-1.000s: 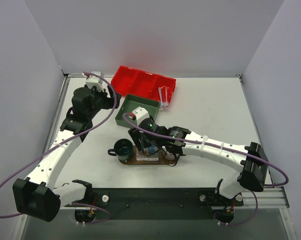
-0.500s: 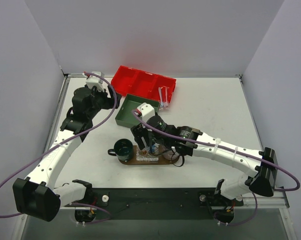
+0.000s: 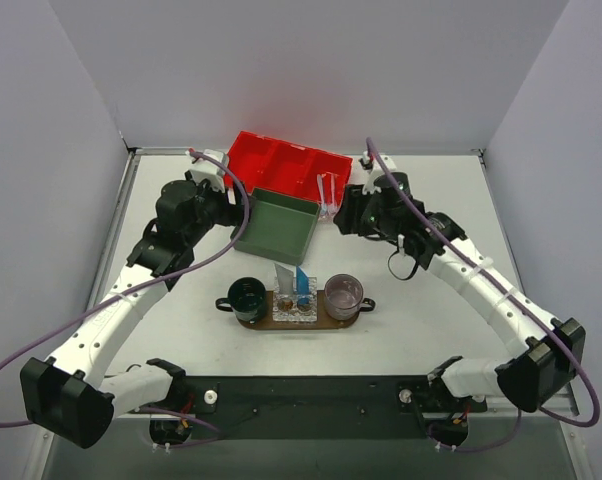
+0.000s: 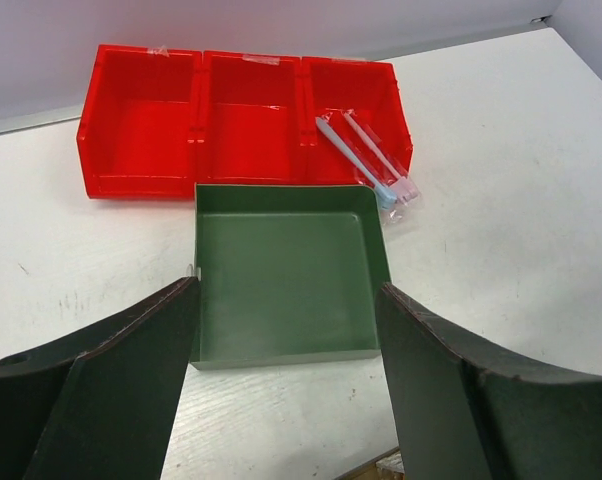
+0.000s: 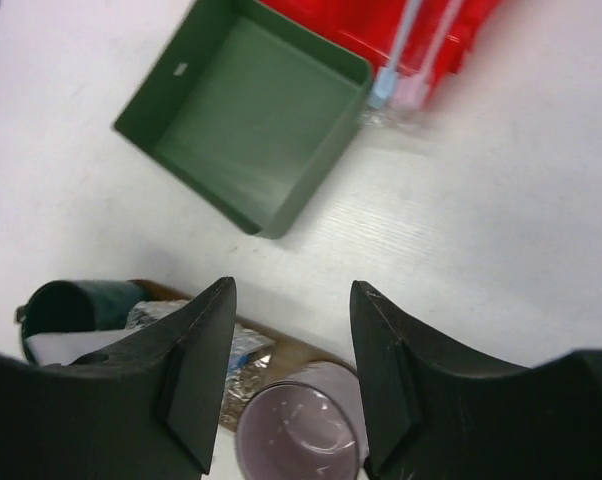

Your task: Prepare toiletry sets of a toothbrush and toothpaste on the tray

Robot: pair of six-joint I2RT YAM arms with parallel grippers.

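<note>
Right gripper (image 5: pixel 291 290) hangs with its two dark fingers apart and nothing between them, over the bare table between the green square box (image 5: pixel 251 120) and the board. Our left gripper (image 4: pixel 286 290) is spread wide and empty too, facing the same box.

At the lower centre of the top view lies the flat brown wooden oval tray (image 3: pixel 324 322), with a dark green mug (image 3: pixel 246 296) at its left end and a pale purple mug (image 3: pixel 343 295) at its right. The small white tube (image 3: pixel 284 277) and the small blue tube (image 3: pixel 303 281) stand upright between them. The two slim pale toothbrushes (image 4: pixel 366 160) are in the right compartment of the red divided bin (image 4: pixel 146 120), heads poking over its front wall, just beside each other and, we think, in clear film.

We see these risks:
- A pinch may catch both brushes at once.
- The film may let them slip.
- A finger may strike the bin wall.
- Setting brushes down may topple the standing tubes.

We can read no brand or writing anywhere; print on the tubes is too small.
</note>
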